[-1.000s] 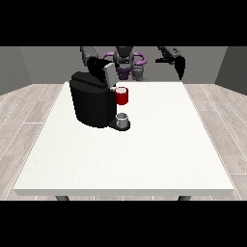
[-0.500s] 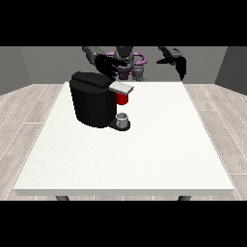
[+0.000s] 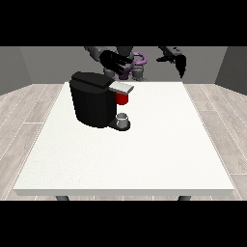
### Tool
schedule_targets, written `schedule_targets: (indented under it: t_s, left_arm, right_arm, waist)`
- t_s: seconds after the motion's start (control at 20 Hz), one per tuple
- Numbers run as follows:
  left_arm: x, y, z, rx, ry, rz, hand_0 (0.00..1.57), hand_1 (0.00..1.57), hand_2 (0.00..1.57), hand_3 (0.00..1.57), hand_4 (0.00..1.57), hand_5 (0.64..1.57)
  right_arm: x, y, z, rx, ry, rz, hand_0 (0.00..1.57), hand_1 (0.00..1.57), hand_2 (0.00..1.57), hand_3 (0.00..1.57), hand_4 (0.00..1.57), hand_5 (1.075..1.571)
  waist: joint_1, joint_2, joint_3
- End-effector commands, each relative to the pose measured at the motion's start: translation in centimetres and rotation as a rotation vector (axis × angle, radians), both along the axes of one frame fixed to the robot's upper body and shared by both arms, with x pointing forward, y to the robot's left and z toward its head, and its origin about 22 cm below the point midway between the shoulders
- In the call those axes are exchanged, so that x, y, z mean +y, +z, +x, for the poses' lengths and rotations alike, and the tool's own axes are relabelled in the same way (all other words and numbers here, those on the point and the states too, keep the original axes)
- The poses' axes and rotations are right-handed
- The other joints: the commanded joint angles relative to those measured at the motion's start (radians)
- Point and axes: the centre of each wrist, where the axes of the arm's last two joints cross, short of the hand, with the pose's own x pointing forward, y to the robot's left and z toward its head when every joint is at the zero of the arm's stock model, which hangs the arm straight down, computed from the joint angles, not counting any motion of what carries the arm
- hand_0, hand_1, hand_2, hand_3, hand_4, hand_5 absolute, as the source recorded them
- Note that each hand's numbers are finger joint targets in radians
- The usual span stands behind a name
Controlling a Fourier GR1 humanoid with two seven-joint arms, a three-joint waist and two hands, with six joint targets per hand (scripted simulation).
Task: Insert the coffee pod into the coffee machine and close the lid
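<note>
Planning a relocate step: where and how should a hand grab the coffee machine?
My guess: take the coffee machine by its tall black body, from the view's left. The lid, red pod holder and cup all jut out on the right, so that side is obstructed.

Pod (image 3: 122, 98) mostly hidden under lid (image 3: 120, 87); both hands' finger pose too small to tell.
</note>
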Motion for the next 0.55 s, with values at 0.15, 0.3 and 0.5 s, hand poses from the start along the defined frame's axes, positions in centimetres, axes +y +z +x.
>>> schedule_targets:
  t_s: [0.15, 0.3, 0.5]
  left_arm:
    - [0.1, -1.9, -1.5, 0.032, 0.041, 0.003, 0.0, 0.0, 0.0, 0.0, 0.17, 1.571]
    - [-1.8, -2.5, -0.9, 0.02, 0.049, -0.04, 0.0, 0.0, 0.0, 0.0, 0.25, 1.571]
    - [-0.1, -4.6, -2.9, 0.075, 0.097, -0.031, 0.0, 0.0, 0.0, 0.0, 0.19, 1.571]
  right_arm:
    - [2.2, -2.7, -2.4, 0.015, 0.154, 0.085, 0.0, 0.0, 0.0, 0.0, 0.26, 1.571]
    - [2.5, -5.7, -5.0, 0.036, 0.14, 0.184, 0.0, 0.0, 0.0, 0.0, 0.27, 1.571]
    - [1.3, -9.9, -8.7, 0.154, 0.077, 0.248, 0.0, 0.0, 0.0, 0.0, 0.16, 1.571]
  waist:
    - [-0.062, -0.091, 0.0001]
    - [-0.082, -0.112, 0.0002]
    - [-0.132, -0.185, 0.0002]
